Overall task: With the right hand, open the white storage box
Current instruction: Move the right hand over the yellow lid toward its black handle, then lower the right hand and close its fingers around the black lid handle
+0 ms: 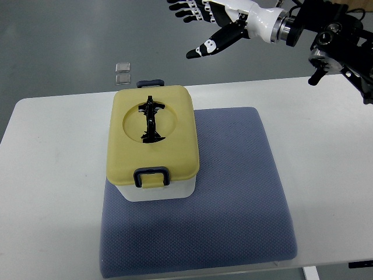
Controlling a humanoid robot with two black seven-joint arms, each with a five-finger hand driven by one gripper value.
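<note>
A white storage box [156,191] with a pale yellow lid [152,135] stands on the left part of a blue-grey mat [233,186]. The lid is on, with a black folding handle [151,119] lying in its round recess and dark latches at the near [152,176] and far [150,83] ends. My right hand [204,23] hangs high above the far edge of the table, right of the box, fingers spread and holding nothing. The left arm is out of view.
The mat lies on a white table [46,175] whose far edge runs just behind the box. Two small clear squares [122,72] lie on the grey floor beyond it. The right arm's black forearm [338,41] crosses the top right corner.
</note>
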